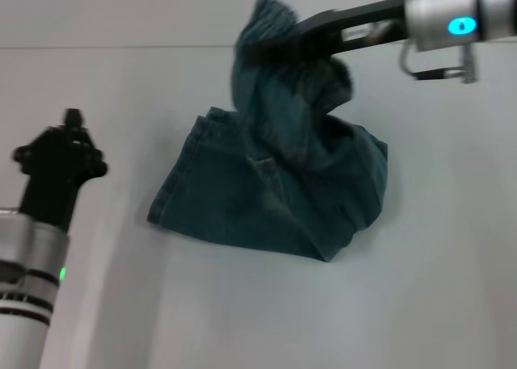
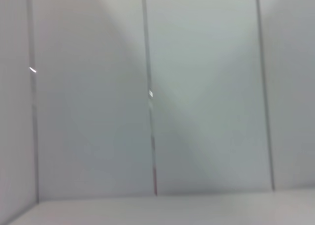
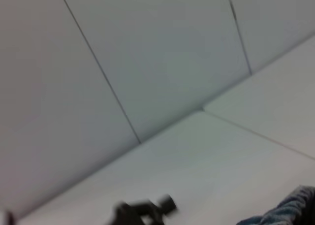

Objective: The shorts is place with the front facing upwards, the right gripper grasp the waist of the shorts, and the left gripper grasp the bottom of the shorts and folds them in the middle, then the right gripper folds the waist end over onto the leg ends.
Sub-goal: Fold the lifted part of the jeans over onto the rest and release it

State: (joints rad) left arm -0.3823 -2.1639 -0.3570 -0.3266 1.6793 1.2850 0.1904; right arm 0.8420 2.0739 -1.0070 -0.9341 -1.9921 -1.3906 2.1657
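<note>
Denim shorts point(image 1: 275, 183) hang pinched in the right tool point(image 1: 283, 46), so carry the waist low and slow toward the leg ends.

The right arm's wrist is a silver metal cylinder bearing a glowing cyan ring light, with a small metal bracket beneath it and a long, flat black right end effector point(image 1: 279, 42) extending from it. The left arm shows a silver ribbed barrel with black bands and a green indicator, topped by a knobbly matte-black left end effector point(image 1: 60, 155).
</note>
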